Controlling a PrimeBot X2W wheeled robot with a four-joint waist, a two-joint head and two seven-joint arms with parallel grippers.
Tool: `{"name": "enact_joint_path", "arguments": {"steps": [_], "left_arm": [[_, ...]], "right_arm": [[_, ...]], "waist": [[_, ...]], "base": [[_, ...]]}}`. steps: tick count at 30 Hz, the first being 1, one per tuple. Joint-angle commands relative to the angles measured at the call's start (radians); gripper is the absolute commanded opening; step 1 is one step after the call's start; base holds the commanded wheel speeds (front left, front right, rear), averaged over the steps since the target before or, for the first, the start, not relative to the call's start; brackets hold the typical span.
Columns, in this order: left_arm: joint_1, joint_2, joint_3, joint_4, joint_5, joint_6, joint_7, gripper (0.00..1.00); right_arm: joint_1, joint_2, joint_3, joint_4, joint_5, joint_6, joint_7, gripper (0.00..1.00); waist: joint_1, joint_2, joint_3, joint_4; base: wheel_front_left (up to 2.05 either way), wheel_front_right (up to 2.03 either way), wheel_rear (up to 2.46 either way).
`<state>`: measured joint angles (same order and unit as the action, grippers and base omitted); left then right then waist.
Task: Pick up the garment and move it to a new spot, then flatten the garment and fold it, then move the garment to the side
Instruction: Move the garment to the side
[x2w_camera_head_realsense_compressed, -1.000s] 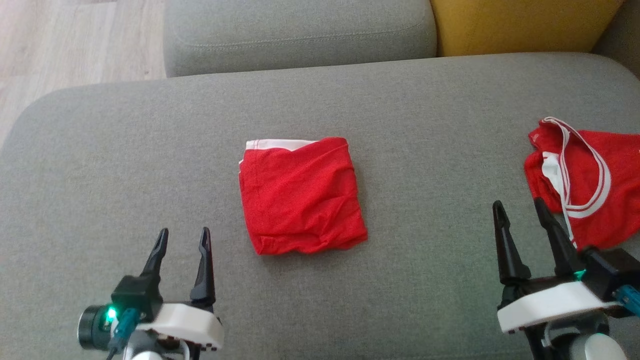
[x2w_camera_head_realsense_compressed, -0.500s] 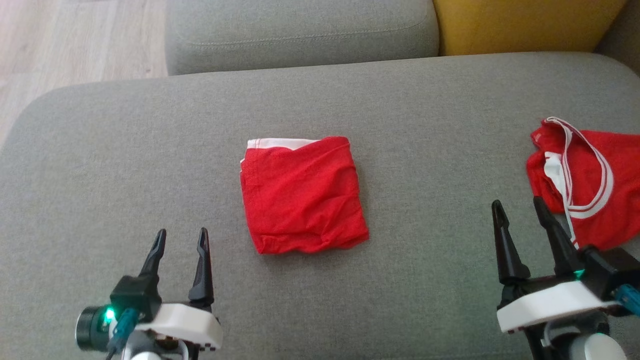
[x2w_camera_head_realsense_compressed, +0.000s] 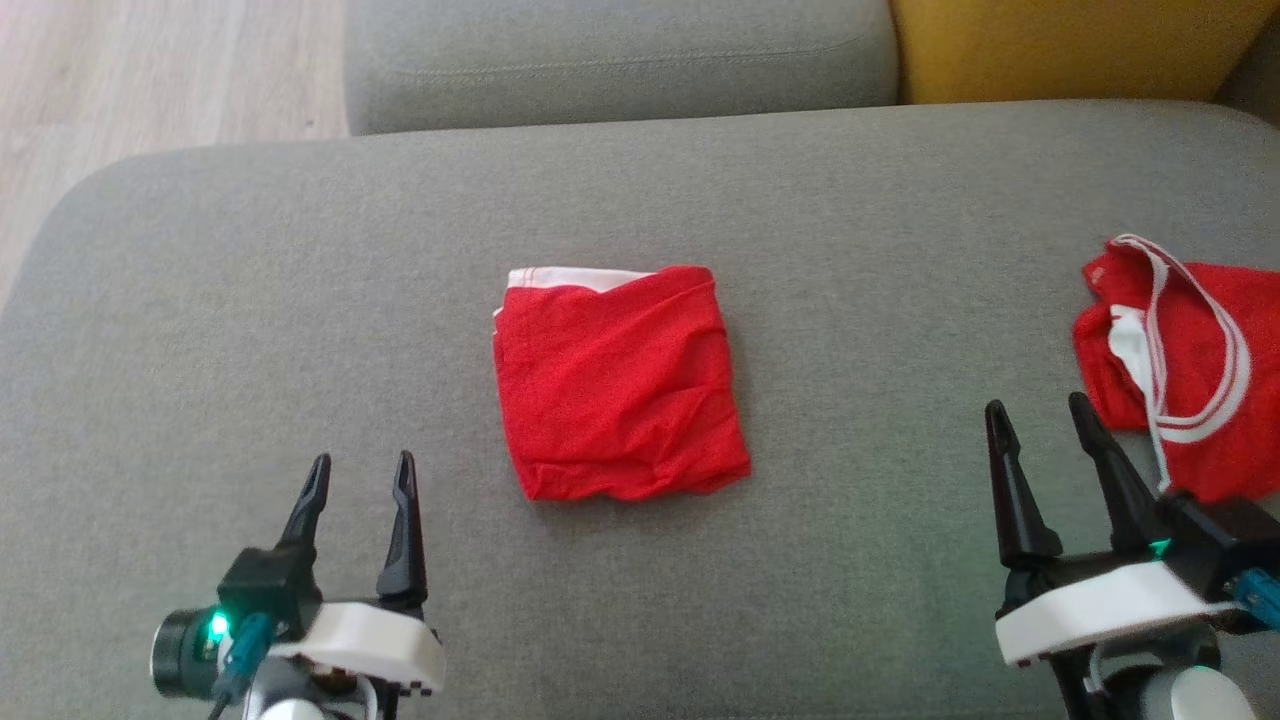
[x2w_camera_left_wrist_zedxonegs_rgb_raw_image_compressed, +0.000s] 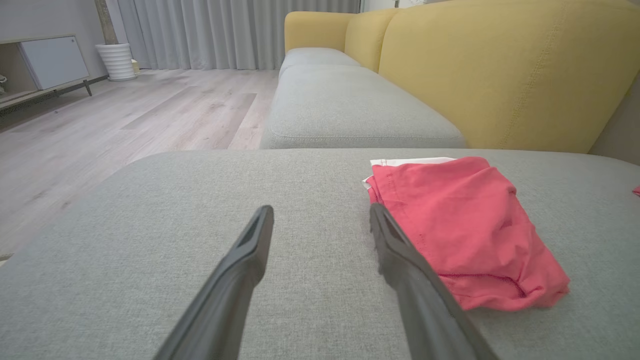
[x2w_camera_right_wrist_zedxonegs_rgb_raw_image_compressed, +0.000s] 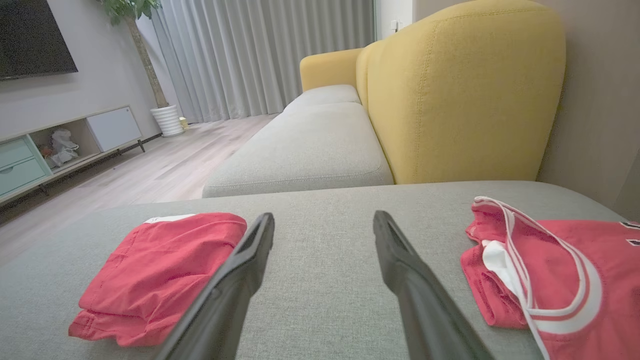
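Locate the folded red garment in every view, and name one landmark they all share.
Head view: folded red garment at the centre.
Left wrist view: garment right of centre.
Right wrist view: garment at lower left.
Shared landmark: yellow backrest, beyond the garment.

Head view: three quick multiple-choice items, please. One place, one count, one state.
1. Where is the folded red cloth garment? A) centre of the grey fabric sofa cushion B) wooden floor C) yellow backrest
2. How many red garments lie on the cushion? A) one B) two C) three
3. The left tool is: A) shut on cloth B) open, empty C) open, touching the garment

Key: 1A, it lies mid-cushion; 2B, a crumpled red-and-white jersey lies at the right edge too; 3B, its fingers stand apart over bare cushion.
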<state>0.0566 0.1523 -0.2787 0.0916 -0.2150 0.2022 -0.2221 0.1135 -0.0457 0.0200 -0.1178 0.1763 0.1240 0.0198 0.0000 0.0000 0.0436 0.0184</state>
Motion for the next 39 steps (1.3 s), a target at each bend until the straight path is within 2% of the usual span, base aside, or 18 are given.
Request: {"name": "enact_joint_path", "arguments": {"steps": [1,6,9,20,26,27,28,30,35,39], "left_arm": [[-0.058,0.01,0.032,-0.039,-0.003,0.004,-0.01,1.0],[-0.096,0.001,0.022,-0.049,0.003,0.001,-0.018,1.0],[-0.132,-0.006,0.026,-0.052,0.002,-0.001,-0.025,1.0],[-0.241,-0.071,-0.001,-0.053,0.005,-0.024,-0.039,1.0],[-0.242,-0.091,-0.004,-0.063,0.011,-0.028,-0.039,1.0],[-0.242,-0.091,-0.004,-0.063,0.011,-0.028,-0.039,1.0],[-0.241,-0.092,-0.004,-0.063,0.013,-0.029,-0.039,1.0],[-0.239,-0.095,-0.001,-0.064,0.016,-0.029,-0.039,1.0],[-0.24,-0.098,0.011,-0.065,0.025,-0.035,-0.039,1.0],[-0.237,-0.099,0.027,-0.069,0.04,-0.04,-0.04,1.0]], "right_arm": [[-0.029,-0.005,0.017,-0.034,0.003,0.007,0.009,1.0],[-0.051,-0.005,0.008,0.006,0.009,0.007,0.012,1.0],[-0.083,-0.005,0.019,0.072,0.013,0.007,0.015,1.0],[-0.296,-0.005,0.077,0.416,0.014,0.007,-0.004,1.0],[-0.395,-0.008,0.11,0.598,0.027,0.007,0.008,1.0],[-0.395,-0.008,0.11,0.598,0.027,0.007,0.008,1.0],[-0.403,-0.009,0.117,0.618,0.032,0.007,0.01,0.96],[-0.413,-0.009,0.129,0.646,0.044,0.007,0.012,0.0],[-0.438,-0.022,0.179,0.661,0.057,0.007,-0.016,0.0],[-0.453,-0.05,0.242,0.634,0.047,0.007,-0.032,0.0]], "waist": [[0.0,0.0,0.007,0.01],[0.0,0.0,0.041,0.061],[0.0,0.0,0.071,0.107],[0.0,0.0,0.191,0.3],[0.0,0.0,0.217,0.333],[0.0,0.0,0.217,0.333],[0.0,0.0,0.218,0.334],[0.0,0.0,0.221,0.33],[0.0,0.0,0.221,0.284],[0.0,0.0,0.217,0.209]], "base": [[0.0,0.0,0.0],[0.0,0.0,0.0],[0.0,0.0,0.0],[0.0,0.0,0.0],[0.0,0.0,0.0],[0.0,0.0,0.0],[0.0,0.0,0.0],[0.0,0.0,0.0],[0.0,0.0,0.0],[0.0,0.0,0.0]]}}
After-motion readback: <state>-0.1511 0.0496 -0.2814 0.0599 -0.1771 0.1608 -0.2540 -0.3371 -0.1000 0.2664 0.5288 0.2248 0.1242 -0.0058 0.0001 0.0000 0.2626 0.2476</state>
